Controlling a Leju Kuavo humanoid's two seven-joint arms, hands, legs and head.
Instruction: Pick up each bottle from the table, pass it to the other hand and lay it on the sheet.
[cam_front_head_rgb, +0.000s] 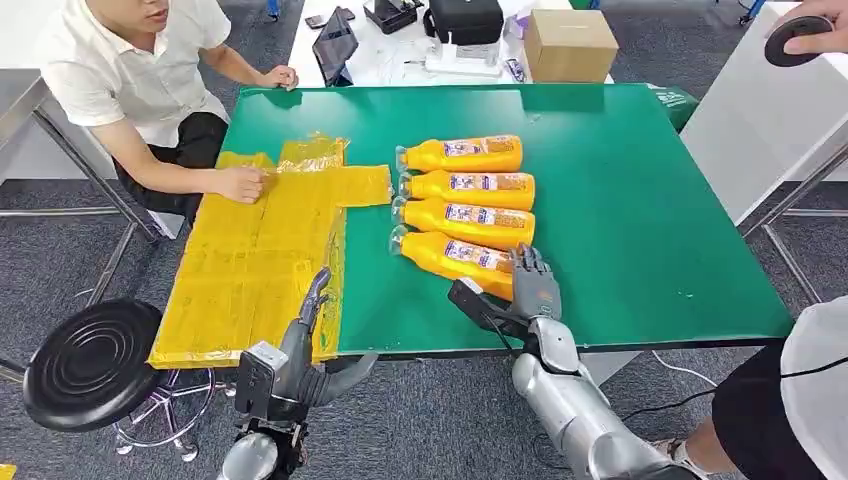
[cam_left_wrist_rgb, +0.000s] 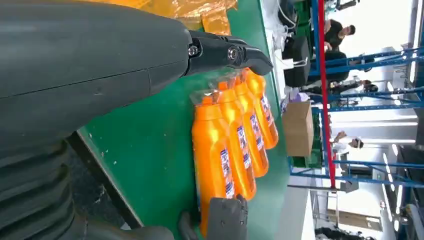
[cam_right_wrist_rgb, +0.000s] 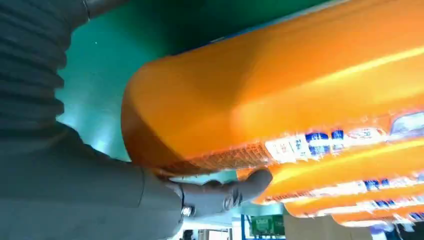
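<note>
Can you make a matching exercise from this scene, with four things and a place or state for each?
Things:
1. sheet
2. right hand
3. box
4. stool

Places or states:
A. on the floor, by the table's left corner
B. at the nearest bottle's base
C. on the far white table
D. spread over the table's left side

Pairs: 1-D, 2-B, 3-C, 4-A

bottle labels (cam_front_head_rgb: 470, 148), print too small to read

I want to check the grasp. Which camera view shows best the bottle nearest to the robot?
The head view: the whole nearest bottle lies on the green table, with the right hand at its base. The right wrist view shows its base and much of its body, very close. The left wrist view shows it lengthwise, partly hidden.
</note>
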